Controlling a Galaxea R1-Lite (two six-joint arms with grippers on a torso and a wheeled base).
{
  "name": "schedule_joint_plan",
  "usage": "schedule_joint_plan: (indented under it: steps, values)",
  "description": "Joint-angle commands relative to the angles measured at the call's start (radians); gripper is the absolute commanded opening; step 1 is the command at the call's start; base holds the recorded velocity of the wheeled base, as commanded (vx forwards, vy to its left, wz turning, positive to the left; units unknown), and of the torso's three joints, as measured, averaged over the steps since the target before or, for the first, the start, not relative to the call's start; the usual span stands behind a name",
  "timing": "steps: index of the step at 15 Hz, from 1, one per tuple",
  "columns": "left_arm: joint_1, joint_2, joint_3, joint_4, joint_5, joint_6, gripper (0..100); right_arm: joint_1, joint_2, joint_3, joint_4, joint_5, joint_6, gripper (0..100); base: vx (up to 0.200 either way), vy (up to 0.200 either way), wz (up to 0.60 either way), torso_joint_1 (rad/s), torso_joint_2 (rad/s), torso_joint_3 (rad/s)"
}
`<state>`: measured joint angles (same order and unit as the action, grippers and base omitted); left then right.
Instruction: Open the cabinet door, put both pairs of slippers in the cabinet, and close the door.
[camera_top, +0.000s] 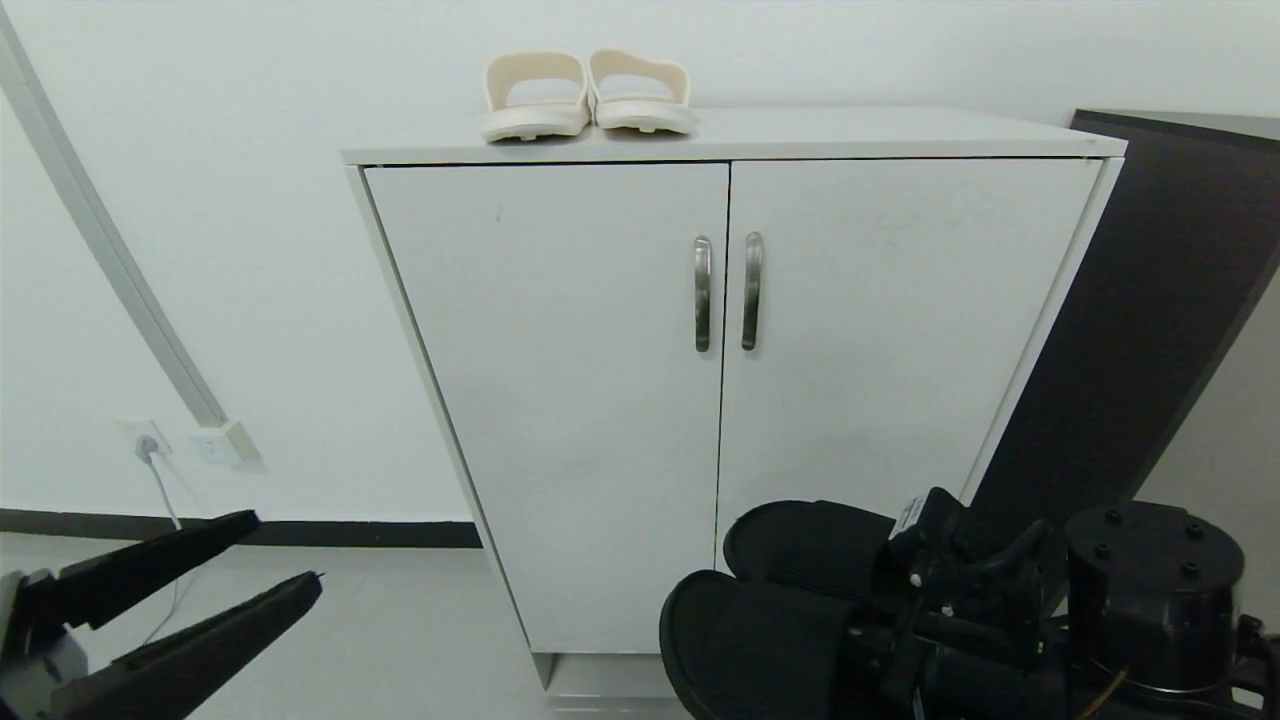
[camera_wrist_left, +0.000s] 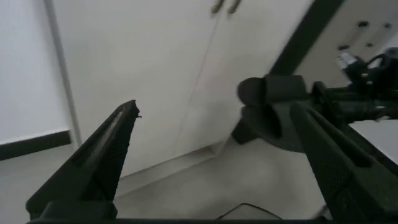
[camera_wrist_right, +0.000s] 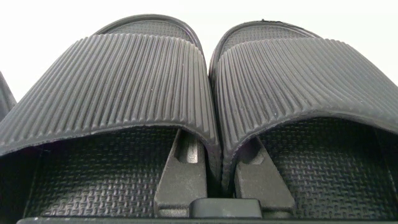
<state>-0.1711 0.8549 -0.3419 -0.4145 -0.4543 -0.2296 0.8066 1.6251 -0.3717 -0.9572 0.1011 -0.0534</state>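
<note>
Head view: R gripper (camera_wrist_right: 221, 177) low by cabinet (camera_top: 560, 400), clamped on black slippers (camera_top: 780, 610); L gripper (camera_top: 287, 548) spread apart.

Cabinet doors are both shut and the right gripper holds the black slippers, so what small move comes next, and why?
Probably lift the left gripper toward the left door handle. Both cabinet doors are shut, the right gripper is clamped on the black slippers, and the left gripper is open, empty and low, so it is free to pull.
</note>
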Motion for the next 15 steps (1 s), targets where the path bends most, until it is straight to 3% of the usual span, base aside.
schedule_joint_plan:
  steps: [1, 5, 8, 9, 10, 12, 15]
  values:
    - [-0.09, 0.131, -0.081, -0.007, -0.001, -0.001, 100, 0.002, 0.001, 0.0, 0.0, 0.0, 0.0, 0, 0.0, 0.0, 0.0, 0.0, 0.0, 0.0]
    - [-0.248, 0.27, -0.238, -0.007, 0.005, -0.004, 100, 0.0, 0.004, 0.0, 0.0, 0.0, 0.001, 0, 0.0, 0.0, 0.0, 0.0, 0.0, 0.0]
    - [-0.332, 0.392, -0.33, -0.035, 0.003, -0.017, 100, 0.0, 0.009, 0.002, 0.0, 0.0, 0.001, 0, 0.0, 0.0, 0.0, 0.0, 0.0, 0.0]
    - [-0.398, 0.47, -0.359, -0.104, 0.003, -0.04, 100, 0.0, 0.012, 0.002, 0.0, 0.0, 0.001, 0, 0.0, 0.0, 0.0, 0.0, 0.0, 0.0]
    - [-0.398, 0.47, -0.359, -0.104, 0.003, -0.04, 100, 0.0, 0.012, 0.002, 0.0, 0.0, 0.001, 0, 0.0, 0.0, 0.0, 0.0, 0.0, 0.0]
    - [-0.508, 0.647, -0.437, -0.294, 0.005, -0.096, 100, 0.002, 0.012, 0.008, -0.002, 0.002, 0.0, 0, 0.0, 0.0, 0.0, 0.0, 0.0, 0.0]
    - [-0.55, 0.753, -0.569, -0.314, -0.001, -0.125, 100, 0.002, 0.009, 0.017, -0.002, 0.002, 0.0, 0, 0.0, 0.0, 0.0, 0.0, 0.0, 0.0]
